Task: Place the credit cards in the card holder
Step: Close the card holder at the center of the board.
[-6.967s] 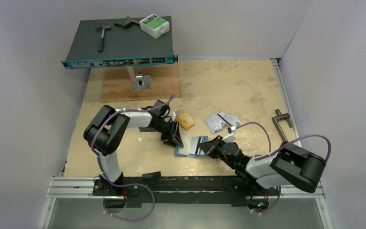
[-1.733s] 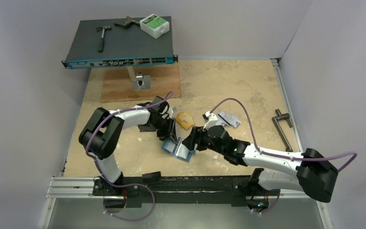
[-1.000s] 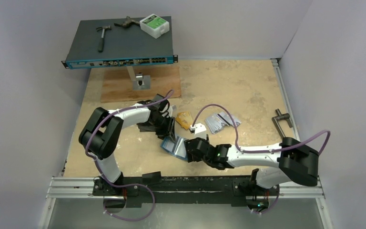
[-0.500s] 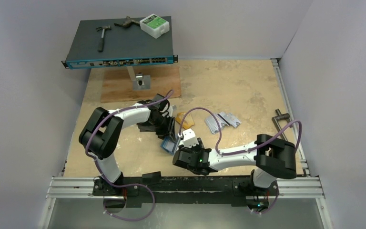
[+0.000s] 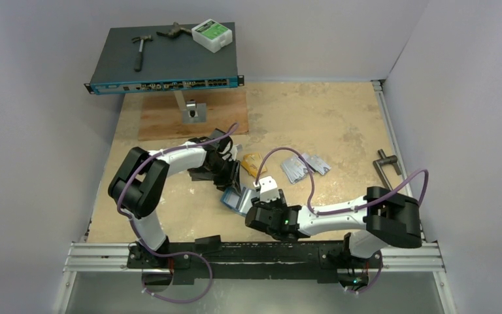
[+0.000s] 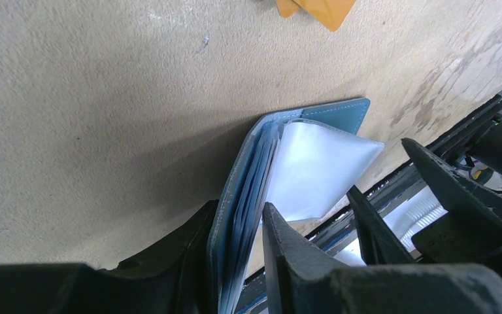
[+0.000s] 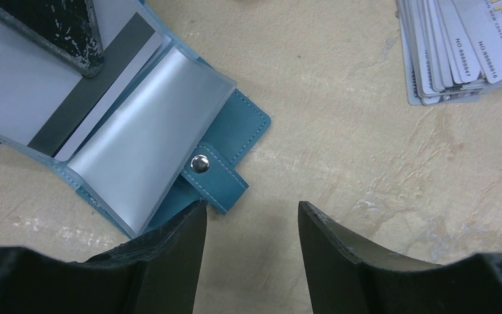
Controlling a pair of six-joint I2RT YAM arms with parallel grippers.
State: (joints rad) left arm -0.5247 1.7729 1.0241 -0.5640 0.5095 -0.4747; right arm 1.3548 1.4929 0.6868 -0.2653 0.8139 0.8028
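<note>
The teal card holder (image 5: 236, 199) stands tilted on the table, its pale pockets fanned open. My left gripper (image 5: 231, 182) is shut on one flap of the card holder (image 6: 337, 115), as the left wrist view shows (image 6: 240, 208). A card with a dark stripe (image 7: 97, 99) sits in a pocket of the card holder (image 7: 236, 123), by the snap stud (image 7: 200, 164). My right gripper (image 7: 251, 212) is open and empty, its left fingertip at the holder's near edge. Loose credit cards lie beyond: orange ones (image 5: 253, 162) and a silver pile (image 5: 304, 167) (image 7: 456, 51).
A metal handle (image 5: 385, 167) lies near the table's right rail. A wooden board with a small bracket (image 5: 193, 112) sits at the back left, under a raised network switch (image 5: 163, 62) carrying a hammer and a white box. The sandy table surface (image 5: 327, 118) stretches behind the cards.
The right arm has folded in and drawn its gripper to the near side of the holder, jaws opening wider. The left arm keeps its grip, having moved and turned a little.
</note>
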